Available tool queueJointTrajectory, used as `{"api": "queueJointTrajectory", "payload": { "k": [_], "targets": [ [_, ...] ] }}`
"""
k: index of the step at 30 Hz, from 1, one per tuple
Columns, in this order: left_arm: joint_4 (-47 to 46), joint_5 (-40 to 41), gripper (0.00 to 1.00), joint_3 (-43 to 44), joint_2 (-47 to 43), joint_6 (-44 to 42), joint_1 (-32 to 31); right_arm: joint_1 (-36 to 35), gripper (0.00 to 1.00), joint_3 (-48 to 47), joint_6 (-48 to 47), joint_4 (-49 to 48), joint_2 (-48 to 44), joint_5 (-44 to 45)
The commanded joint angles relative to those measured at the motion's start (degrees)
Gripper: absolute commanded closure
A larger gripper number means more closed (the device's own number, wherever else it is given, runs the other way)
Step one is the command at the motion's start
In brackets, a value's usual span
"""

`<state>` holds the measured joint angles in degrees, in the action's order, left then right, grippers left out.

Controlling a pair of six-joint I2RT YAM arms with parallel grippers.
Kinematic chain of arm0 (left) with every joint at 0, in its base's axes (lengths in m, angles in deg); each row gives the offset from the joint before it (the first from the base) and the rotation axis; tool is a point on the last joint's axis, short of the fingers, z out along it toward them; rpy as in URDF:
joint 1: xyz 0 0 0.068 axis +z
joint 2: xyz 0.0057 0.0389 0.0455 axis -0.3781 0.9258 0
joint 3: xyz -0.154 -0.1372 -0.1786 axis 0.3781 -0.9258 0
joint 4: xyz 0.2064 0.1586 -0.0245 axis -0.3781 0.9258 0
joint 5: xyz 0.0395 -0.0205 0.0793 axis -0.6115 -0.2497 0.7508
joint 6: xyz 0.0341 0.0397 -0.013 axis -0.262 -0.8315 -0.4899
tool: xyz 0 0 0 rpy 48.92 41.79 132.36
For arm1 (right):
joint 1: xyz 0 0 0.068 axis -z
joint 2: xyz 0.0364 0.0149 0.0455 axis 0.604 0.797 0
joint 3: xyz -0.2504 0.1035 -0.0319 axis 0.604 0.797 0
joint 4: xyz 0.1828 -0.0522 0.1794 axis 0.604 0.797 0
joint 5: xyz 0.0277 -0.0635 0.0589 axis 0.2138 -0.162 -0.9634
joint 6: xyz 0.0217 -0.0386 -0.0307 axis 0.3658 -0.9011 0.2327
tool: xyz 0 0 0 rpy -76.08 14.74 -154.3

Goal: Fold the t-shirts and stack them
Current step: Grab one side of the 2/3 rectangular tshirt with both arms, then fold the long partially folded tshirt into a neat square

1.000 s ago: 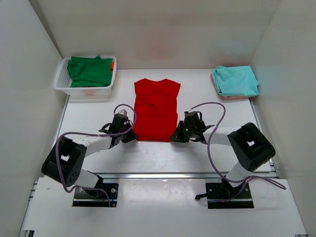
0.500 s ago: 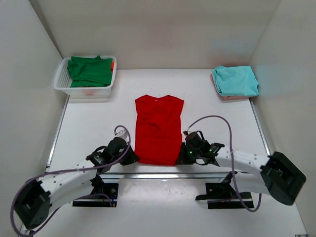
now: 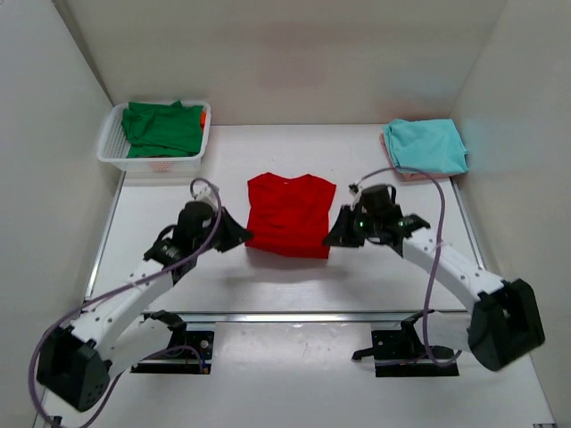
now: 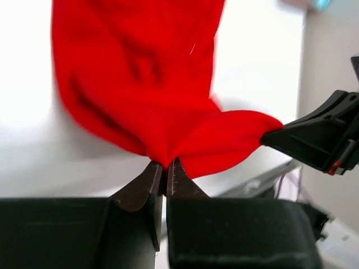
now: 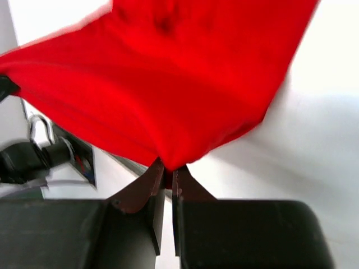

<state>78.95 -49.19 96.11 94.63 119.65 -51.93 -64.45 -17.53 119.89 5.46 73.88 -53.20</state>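
The red t-shirt (image 3: 290, 214) lies in the middle of the table, collar at the far end, its near hem raised off the table. My left gripper (image 3: 241, 237) is shut on the hem's left corner, and my right gripper (image 3: 333, 237) is shut on the right corner. In the left wrist view the jaws (image 4: 164, 168) pinch a peak of red cloth (image 4: 140, 73); the right wrist view shows its jaws (image 5: 166, 174) doing the same to the cloth (image 5: 168, 78). A folded teal t-shirt (image 3: 426, 145) sits at the back right. A dark green t-shirt (image 3: 163, 127) lies in the basket.
The white mesh basket (image 3: 111, 156) stands at the back left against the wall. A pink edge (image 3: 394, 169) shows under the teal t-shirt. White walls close in the table on three sides. The arm bases are bolted at the near edge.
Both grippers first dragged the red t-shirt toward the near edge, then lifted its hem and carried it back away from the bases. The t-shirt now looks shorter.
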Motion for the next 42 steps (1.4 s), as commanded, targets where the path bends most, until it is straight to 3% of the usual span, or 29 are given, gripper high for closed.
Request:
{"api": "queueJointTrajectory", "payload": {
  "k": [1,5,8,9,10,11,12,14,16,18,23,30,35,38,41,42],
  "targets": [
    [-5.26,-3.56,1.0,7.95,7.23,-4.32,6.05,5.04,1.0,-12.02,-8.77,3.2,8.53,-5.0],
    [-10.54,-4.09,1.0,16.13,22.06,-7.13,10.64,10.93,1.0,-23.55,-12.47,1.27,20.75,-7.38],
    [-13.53,-3.03,1.0,25.87,35.76,-9.06,13.62,14.79,1.0,-37.42,-14.23,0.91,34.81,-5.9],
    [-15.36,-3.56,0.95,30.6,41.21,-9.85,14.76,16.11,0.98,-44.76,-14.4,2.31,40.93,-4.85],
    [-16.69,-3.3,0.71,35.43,46.31,-9.95,15.99,16.74,0.82,-51.62,-14.06,2.5,46.82,-4.66],
    [-17.57,-3.47,0.68,39.4,48.36,-9.69,16.53,17.7,0.71,-54.65,-13.7,3.02,51.32,-3.36],
    [-20.36,-3.56,0.68,40.57,51.17,-9.25,17.23,18.4,0.69,-58.25,-13.35,2.68,52.84,-1.6],
    [-23.11,-2.33,0.38,41.9,52.52,-8.19,18.46,18.94,0.47,-61.35,-13.0,2.76,56.27,-1.41],
    [-24.34,-4.17,0.38,40.24,51.82,-8.36,19.08,18.76,0.43,-59.88,-13.43,3.99,55.94,-0.45],
    [-24.96,-5.67,0.37,35.94,50.59,-9.5,18.38,17.01,0.32,-54.79,-14.31,2.77,51.56,2.0],
    [-25.66,-9.01,0.38,29.17,51.63,-10.13,15.48,14.28,0.26,-37.57,-11.95,-3.91,44.69,2.03],
    [-21.37,-7.26,0.4,32.39,60.5,-11.09,11.78,12.44,0.17,-37.17,-8.52,-6.91,49.24,-4.65],
    [-22.06,-8.05,0.42,33.55,63.68,-10.12,11.61,11.29,0.23,-42.63,-5.89,-8.31,56.1,-13.52],
    [-21.71,-8.04,0.42,33.81,63.68,-10.47,11.96,11.03,0.4,-44.92,-4.39,-9.45,60.06,-18.79],
    [-22.06,-10.15,0.4,34.07,63.59,-9.77,12.4,12.08,1.0,-46.42,-4.56,-8.32,61.73,-20.92],
    [-21.63,-11.11,0.4,34.07,62.63,-10.21,13.01,12.69,1.0,-46.77,-5.43,-8.05,61.56,-21.01]
  ]
}}
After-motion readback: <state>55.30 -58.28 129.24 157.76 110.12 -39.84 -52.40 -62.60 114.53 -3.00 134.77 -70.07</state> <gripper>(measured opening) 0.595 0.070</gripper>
